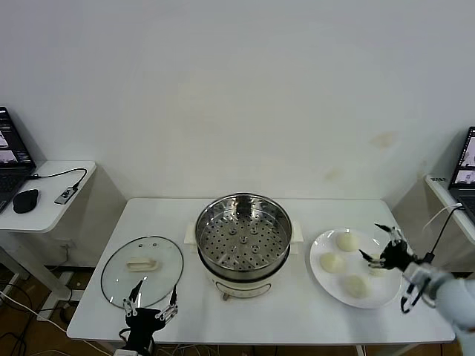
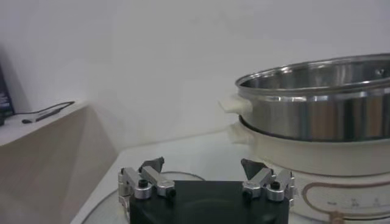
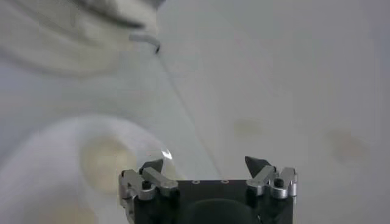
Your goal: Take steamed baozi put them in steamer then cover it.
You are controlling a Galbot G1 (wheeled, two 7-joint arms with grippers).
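The steamer, a shiny steel pot with a perforated tray on a cream base, stands uncovered and holds no buns at mid-table; it also shows in the left wrist view. Four cream-white baozi lie on a white plate to its right, and one partly hidden by my right gripper. That gripper is open and empty well above the plate's right side. In the right wrist view the gripper is open, with a baozi off to one side. My left gripper is open and empty.
The clear glass lid with a cream handle lies flat left of the steamer, just beyond my left gripper. Side tables with laptops stand at far left and far right. A cable hangs by my right arm.
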